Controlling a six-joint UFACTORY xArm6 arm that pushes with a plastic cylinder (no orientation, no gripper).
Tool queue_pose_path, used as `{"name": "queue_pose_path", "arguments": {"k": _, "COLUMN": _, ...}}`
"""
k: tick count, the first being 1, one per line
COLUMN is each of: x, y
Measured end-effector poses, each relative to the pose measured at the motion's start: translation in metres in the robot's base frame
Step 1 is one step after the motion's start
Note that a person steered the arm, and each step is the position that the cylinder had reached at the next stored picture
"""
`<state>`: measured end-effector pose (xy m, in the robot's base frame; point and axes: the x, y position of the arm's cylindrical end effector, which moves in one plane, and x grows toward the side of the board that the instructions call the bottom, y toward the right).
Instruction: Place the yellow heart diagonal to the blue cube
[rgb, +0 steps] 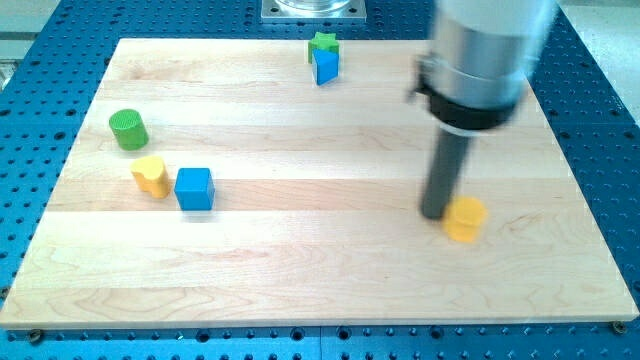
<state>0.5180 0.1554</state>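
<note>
The yellow heart (150, 175) lies on the wooden board (320, 260) at the view's left. The blue cube (194, 188) sits just to its right and slightly lower, nearly touching it. My tip (434, 214) is far to the right of both, resting against the left side of a yellow block (465, 219), whose shape looks like a hexagon or cylinder.
A green cylinder (128, 130) stands above and left of the yellow heart. A green star (323, 43) sits at the top centre with a blue wedge-like block (326, 66) just below it. The board lies on a blue perforated table (600, 120).
</note>
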Motion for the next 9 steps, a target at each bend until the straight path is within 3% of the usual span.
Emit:
{"name": "queue_pose_path", "arguments": {"k": 1, "x": 0.035, "y": 0.062}}
{"name": "queue_pose_path", "arguments": {"k": 2, "x": 0.017, "y": 0.008}}
{"name": "queue_pose_path", "arguments": {"k": 3, "x": 0.039, "y": -0.146}}
{"name": "queue_pose_path", "arguments": {"k": 4, "x": 0.032, "y": -0.31}}
{"name": "queue_pose_path", "arguments": {"k": 5, "x": -0.016, "y": -0.426}}
{"name": "queue_pose_path", "arguments": {"k": 6, "x": -0.064, "y": -0.397}}
{"name": "queue_pose_path", "arguments": {"k": 7, "x": -0.075, "y": -0.289}}
{"name": "queue_pose_path", "arguments": {"k": 8, "x": -0.069, "y": -0.297}}
{"name": "queue_pose_path", "arguments": {"k": 9, "x": -0.013, "y": -0.347}}
